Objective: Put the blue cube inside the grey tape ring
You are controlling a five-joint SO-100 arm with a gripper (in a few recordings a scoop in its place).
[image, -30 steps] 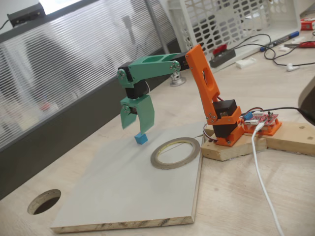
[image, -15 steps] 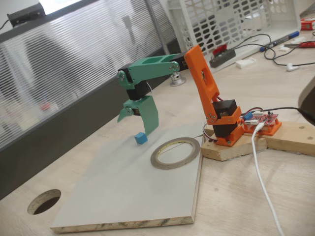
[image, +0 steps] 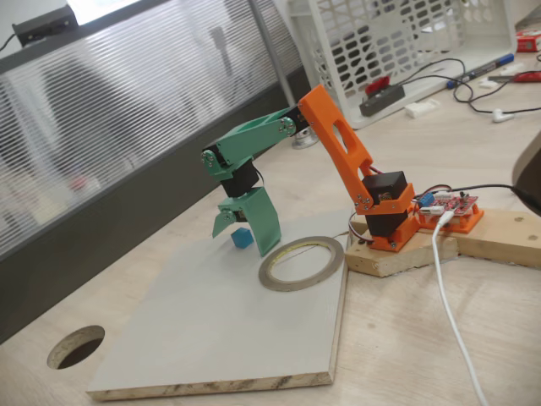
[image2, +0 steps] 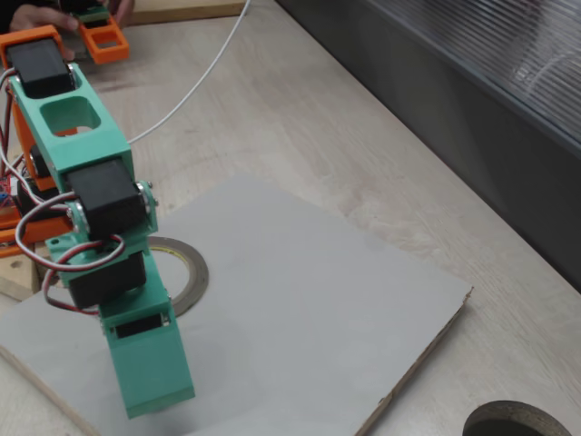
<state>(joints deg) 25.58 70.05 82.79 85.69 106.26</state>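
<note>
Reaching down over the grey board (image: 211, 330), the green gripper (image: 245, 227) is hanging with its 2 fingers spread apart around the blue cube (image: 243, 238), the small finger showing to the left of the cube and the broad flat finger (image: 265, 222) standing just to its right in a fixed view. The cube is sitting on the board, low between the fingers; whether either finger is touching it cannot be told. The grey tape ring (image: 302, 262) is lying flat on the same board, just to the right of the broad finger and near the arm's orange base (image: 385, 211), with its yellowish inner rim showing. In another fixed view, looking from above and in front of the arm, the gripper (image2: 150, 363) is pointing down at the board (image2: 309, 318) with its broad finger facing the camera, and part of the tape ring (image2: 186, 272) is peeking out behind the wrist. A round dark hole (image: 76, 347) is cutting through the wooden tabletop (image: 423, 338) near the board's left corner, and a white cable (image: 448, 296) is trailing across the table on the right.
</note>
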